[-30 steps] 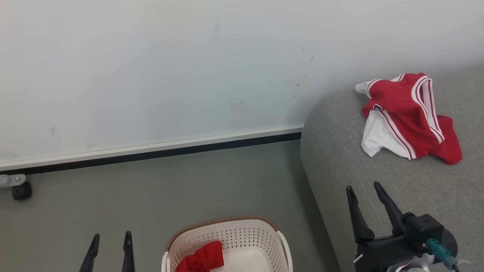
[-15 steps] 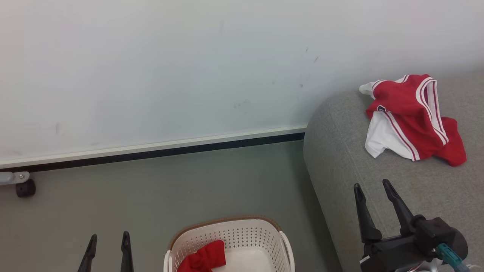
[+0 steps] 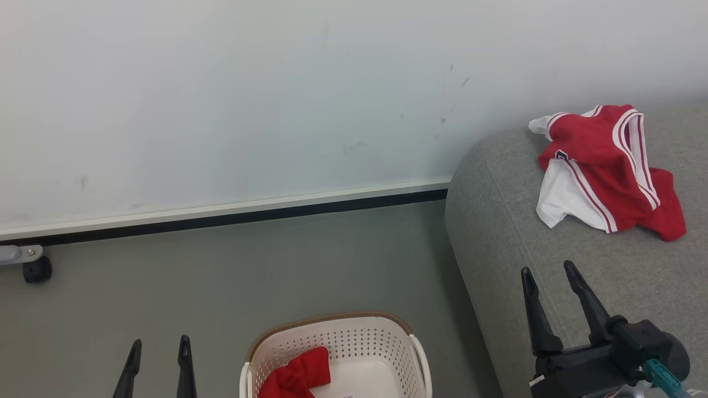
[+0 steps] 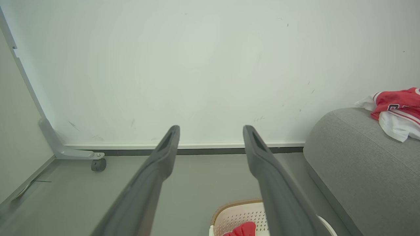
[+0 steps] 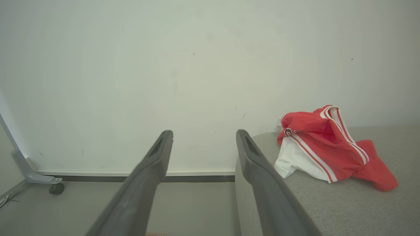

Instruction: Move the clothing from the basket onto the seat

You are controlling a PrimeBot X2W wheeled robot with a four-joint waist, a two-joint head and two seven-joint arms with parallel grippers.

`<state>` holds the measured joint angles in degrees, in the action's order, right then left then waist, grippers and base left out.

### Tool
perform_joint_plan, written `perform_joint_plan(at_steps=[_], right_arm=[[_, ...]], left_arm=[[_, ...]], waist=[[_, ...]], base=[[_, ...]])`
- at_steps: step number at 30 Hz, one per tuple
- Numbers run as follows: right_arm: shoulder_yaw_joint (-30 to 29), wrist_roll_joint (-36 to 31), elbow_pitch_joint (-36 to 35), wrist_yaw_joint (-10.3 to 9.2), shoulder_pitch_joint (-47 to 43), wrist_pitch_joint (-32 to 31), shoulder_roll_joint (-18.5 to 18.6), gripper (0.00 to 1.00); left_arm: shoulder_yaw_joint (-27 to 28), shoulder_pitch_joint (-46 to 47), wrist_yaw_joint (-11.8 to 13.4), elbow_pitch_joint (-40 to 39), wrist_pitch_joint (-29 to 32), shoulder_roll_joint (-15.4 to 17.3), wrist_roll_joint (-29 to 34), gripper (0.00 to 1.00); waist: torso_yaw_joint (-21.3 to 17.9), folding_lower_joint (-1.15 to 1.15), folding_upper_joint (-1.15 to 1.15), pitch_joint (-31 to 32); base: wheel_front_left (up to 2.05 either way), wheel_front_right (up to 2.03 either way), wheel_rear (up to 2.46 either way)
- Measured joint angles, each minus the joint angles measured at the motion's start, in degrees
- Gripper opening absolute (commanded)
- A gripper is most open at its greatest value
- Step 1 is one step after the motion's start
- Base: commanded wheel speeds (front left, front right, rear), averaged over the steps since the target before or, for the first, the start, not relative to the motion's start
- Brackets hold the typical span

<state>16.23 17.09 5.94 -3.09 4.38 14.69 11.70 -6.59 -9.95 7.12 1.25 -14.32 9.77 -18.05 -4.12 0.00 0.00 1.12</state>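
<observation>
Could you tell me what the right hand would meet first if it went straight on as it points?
Probably the white wall: the right hand points over the left end of the sofa, and the red clothing lies right of that line. Depth is unclear.

Through the head camera, the bottom edge slices off the near half of the basket (image 3: pixel 332 338), so I can't see its front wall or all of its handles. The red cloth (image 3: pixel 296 375) inside runs below that edge too, and I can't judge how much of it there is. The left jaws are cut off just under their tips, and the right jaws' wrist runs out at the lower right corner. The sofa (image 3: pixel 553 276) carries on past the right and bottom edges. The garment (image 3: pixel 603 166) on it is crumpled, with its dark lettering mostly folded under and unreadable. At the far left, a caster (image 3: pixel 37 270) and its grey bracket (image 3: pixel 14 254) are clipped by the edge, and I can't tell what they carry.
</observation>
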Motion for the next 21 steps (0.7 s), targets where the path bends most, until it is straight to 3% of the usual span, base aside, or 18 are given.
perform_joint_plan(at_steps=[7,21], right_arm=[[-0.67,-0.01,-0.79,-0.30,-0.47,0.00,0.08,1.00],[-3.66,-0.02,-3.74,-0.51,2.13,0.01,1.10,1.00]], left_arm=[[-0.87,0.15,-0.11,-0.08,-0.01,-0.11,0.49,1.00],[-7.35,10.06,-3.72,5.38,1.27,-0.37,3.04,1.00]], waist=[[0.05,0.00,0.00,-1.24],[-0.21,0.01,0.00,-9.49]], base=[[0.00,0.00,0.00],[0.00,0.00,0.00]])
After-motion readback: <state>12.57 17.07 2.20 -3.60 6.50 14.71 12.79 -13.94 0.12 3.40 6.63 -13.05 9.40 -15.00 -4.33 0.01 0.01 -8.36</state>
